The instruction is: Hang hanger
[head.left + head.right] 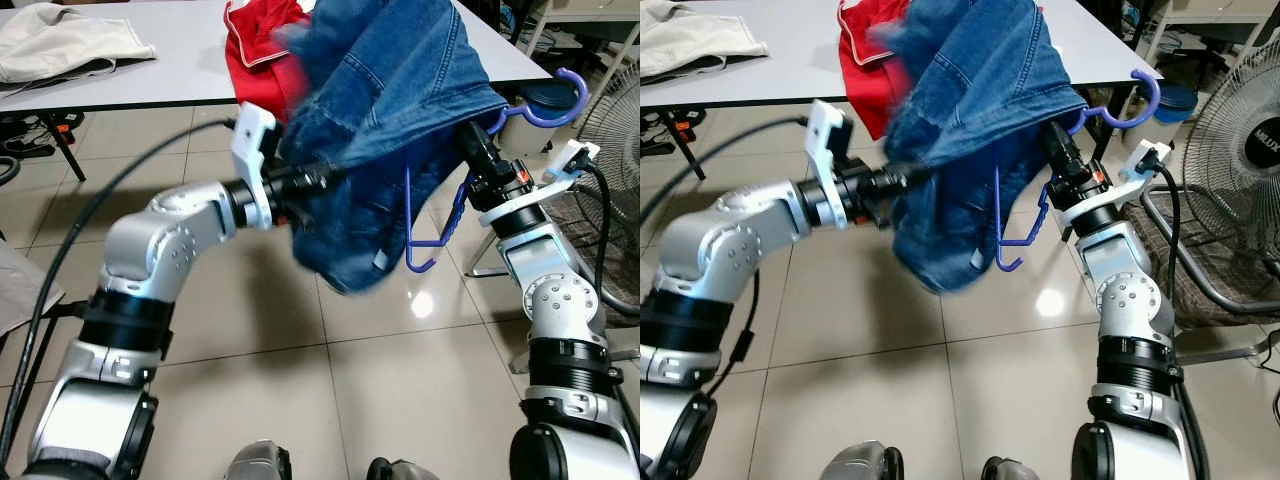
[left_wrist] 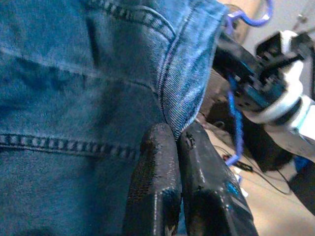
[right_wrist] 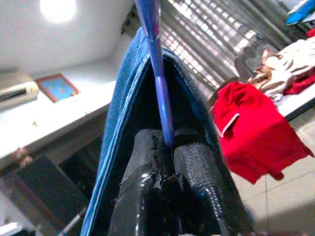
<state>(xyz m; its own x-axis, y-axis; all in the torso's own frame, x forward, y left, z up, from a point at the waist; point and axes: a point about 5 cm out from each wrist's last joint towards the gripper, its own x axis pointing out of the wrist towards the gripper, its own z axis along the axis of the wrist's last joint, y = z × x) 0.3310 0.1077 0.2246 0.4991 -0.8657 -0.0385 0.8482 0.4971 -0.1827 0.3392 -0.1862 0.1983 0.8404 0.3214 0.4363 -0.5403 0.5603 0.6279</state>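
While both arms are raised over the tiled floor (image 1: 260, 330), the right tool (image 3: 170, 147) is closed on the thin rod of the blue hanger (image 1: 545, 112), pinched between its two black fingers (image 3: 197, 172). Hanger: blue plastic, held in the air in front of the robot, its hook (image 1: 1145, 95) curling up and out toward the robot's right, above the right wrist; a lower bar with an upturned end (image 1: 1012, 262) hangs below the cloth. Denim garment (image 1: 400, 110): blue, held open at its edge, with the hanger partly inside its opening; its lower edge hangs clear of the floor.

Left tool (image 2: 177, 147): fingers pressed together on a seamed edge of the denim garment, at the garment's left side, roughly level with the right tool. Left arm (image 1: 170, 240): silver, bent at the elbow, a black cable running along it. Right arm (image 1: 560, 300): silver, upright, a white wrist camera mount just beside the hanger's hook.

Bench (image 1: 180, 70): white top with dark edge, behind the garment. On it: a red garment (image 1: 262, 50) hanging over the near edge, directly behind the denim; a beige cloth (image 1: 70, 45) at the far left corner. Standing fan (image 1: 1240, 170): wire grille, at the robot's right, near the right arm. Floor: pale glossy tiles.
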